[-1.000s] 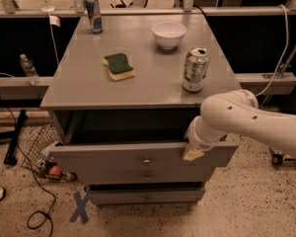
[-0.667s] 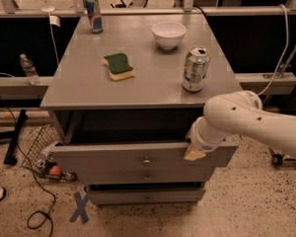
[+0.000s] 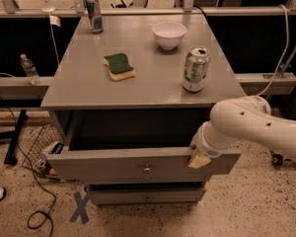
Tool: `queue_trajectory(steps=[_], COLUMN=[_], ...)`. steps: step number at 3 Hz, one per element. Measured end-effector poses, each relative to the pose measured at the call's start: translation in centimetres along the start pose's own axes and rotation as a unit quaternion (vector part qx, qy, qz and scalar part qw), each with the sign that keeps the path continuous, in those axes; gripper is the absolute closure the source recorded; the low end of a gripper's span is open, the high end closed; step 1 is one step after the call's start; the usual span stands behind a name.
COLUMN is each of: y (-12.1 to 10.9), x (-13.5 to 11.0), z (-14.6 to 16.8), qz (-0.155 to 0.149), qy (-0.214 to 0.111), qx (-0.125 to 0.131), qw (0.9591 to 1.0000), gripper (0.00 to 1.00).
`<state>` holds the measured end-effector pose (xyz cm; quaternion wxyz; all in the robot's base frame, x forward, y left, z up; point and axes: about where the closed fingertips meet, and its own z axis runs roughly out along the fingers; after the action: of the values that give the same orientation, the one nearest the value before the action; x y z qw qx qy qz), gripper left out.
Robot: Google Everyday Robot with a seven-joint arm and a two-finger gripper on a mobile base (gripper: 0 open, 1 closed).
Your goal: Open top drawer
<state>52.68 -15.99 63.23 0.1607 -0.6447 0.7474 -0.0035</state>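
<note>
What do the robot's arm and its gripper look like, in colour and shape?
The arm is white, thick and rounded, with a few small dark dots on its casing and no loose cables visible. The gripper, at the right front edge of the top drawer, ends in a pale beige tip.

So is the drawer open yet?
Mostly. The top drawer already sticks well out, and you can see its dark inside. The gripper is at the right end of the drawer's front edge. What's left is maybe a little more pulling, then letting go.

cans x2 | bowl x1 | sponge x1 | drawers x3 | claw x1 @ top drawer R edge
</note>
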Motion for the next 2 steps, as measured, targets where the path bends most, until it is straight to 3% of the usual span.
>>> queue_trajectory(steps=[2], y=[1.27], x=[0.48], z=[-0.15], qz=[0.014], qy=[-0.001], qx=[-0.002], qw=[0.9999], gripper=[1.0])
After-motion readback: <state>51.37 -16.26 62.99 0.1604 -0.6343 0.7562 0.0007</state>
